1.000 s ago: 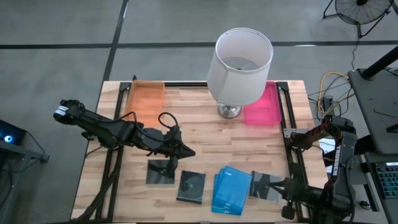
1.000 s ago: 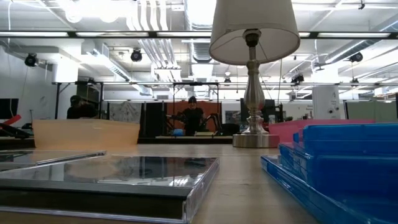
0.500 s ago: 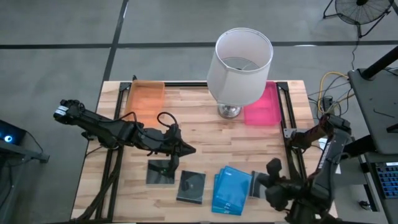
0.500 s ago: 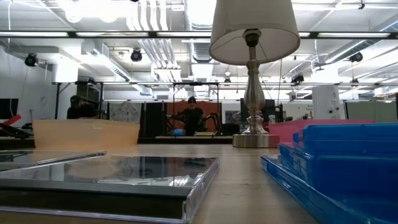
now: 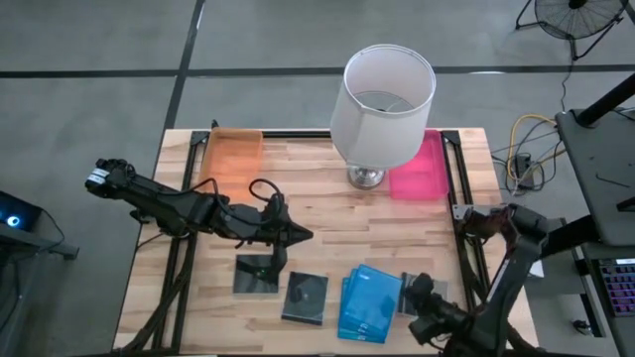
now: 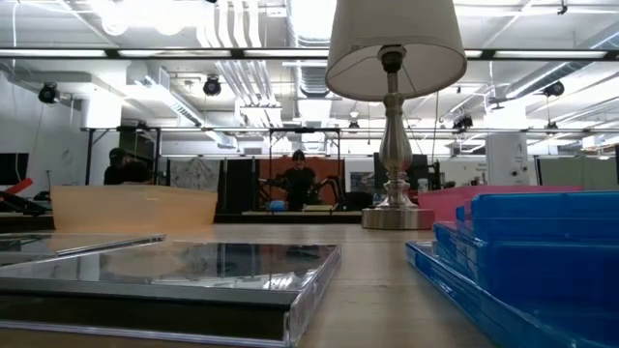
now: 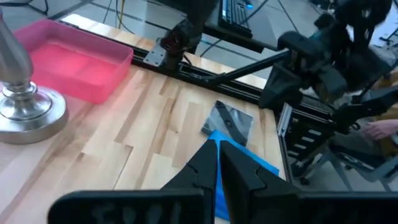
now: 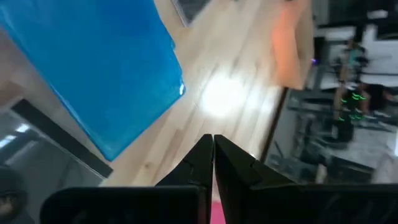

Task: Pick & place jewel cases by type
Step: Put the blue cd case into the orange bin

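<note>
Left gripper (image 5: 303, 236) fingers closed, empty, above a grey jewel case (image 5: 258, 275); right gripper (image 5: 413, 291) closed, empty, beside blue jewel cases (image 5: 368, 303).

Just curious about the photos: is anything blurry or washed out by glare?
Right wrist view: the blue jewel cases are smeared, with a bright glare patch on the table. Low view: ceiling lights reflect in the nearest dark jewel case. High view looks evenly lit.

Since a second ago the right arm has dipped and shifted slightly left: its closed right pincer (image 5: 417, 290), already inside the frame rail, now hangs over the near-right grey jewel case (image 5: 434, 291), just beside the stacked blue jewel cases (image 5: 367, 302). The left pincer (image 5: 303, 236) has barely moved.
</note>
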Tool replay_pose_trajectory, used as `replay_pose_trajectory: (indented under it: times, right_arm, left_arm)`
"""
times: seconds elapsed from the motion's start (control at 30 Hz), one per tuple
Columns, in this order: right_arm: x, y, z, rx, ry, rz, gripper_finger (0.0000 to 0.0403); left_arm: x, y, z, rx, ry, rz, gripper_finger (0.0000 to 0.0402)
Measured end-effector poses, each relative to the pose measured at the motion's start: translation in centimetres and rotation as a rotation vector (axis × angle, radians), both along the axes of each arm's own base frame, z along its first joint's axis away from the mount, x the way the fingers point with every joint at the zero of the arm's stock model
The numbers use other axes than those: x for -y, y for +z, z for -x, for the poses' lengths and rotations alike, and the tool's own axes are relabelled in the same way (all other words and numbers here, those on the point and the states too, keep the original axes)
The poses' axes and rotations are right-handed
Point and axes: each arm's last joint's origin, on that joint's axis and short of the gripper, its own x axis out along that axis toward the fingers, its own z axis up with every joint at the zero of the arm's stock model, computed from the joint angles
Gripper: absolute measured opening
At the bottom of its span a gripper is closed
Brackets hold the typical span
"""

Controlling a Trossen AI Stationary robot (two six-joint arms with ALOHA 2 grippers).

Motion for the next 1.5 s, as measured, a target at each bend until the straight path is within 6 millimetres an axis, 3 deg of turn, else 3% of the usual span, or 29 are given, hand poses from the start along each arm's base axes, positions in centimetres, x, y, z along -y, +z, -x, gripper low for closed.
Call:
replay_pose_trajectory:
  times: [0.2, 0.4, 0.77, 0.9, 1.23, 1.5]
  right_arm:
    - [-1.4, -2.4, 1.0, 0.064, -0.061, -0.005, 0.0008]
    - [-2.8, -4.0, 2.7, 0.067, -0.005, 0.033, 0.0008]
    - [-3.3, -4.3, 3.4, 0.045, -0.029, -0.024, 0.0014]
    - [-3.8, -4.3, 3.4, 0.057, -0.034, -0.099, 0.0046]
    - [-4.1, -4.2, 3.1, 0.074, -0.045, -0.176, 0.0154]
    - [-3.7, -5.7, 2.9, 0.076, -0.055, -0.181, 0.0189]
  left_arm:
    - [0.3, -0.3, -0.9, 0.035, 0.021, -0.006, 0.0000]
    - [1.2, -2.6, -3.4, -0.007, -0.002, -0.028, 0.0000]
    - [2.5, -6.3, -6.6, -0.057, -0.104, 0.039, 0.0002]
    - [2.4, -6.6, -6.8, -0.063, -0.097, 0.043, 0.0026]
    - [2.2, -6.8, -6.8, -0.085, -0.109, 0.006, 0.0137]
    - [2.6, -9.1, -7.6, -0.174, -0.142, -0.004, 0.0149]
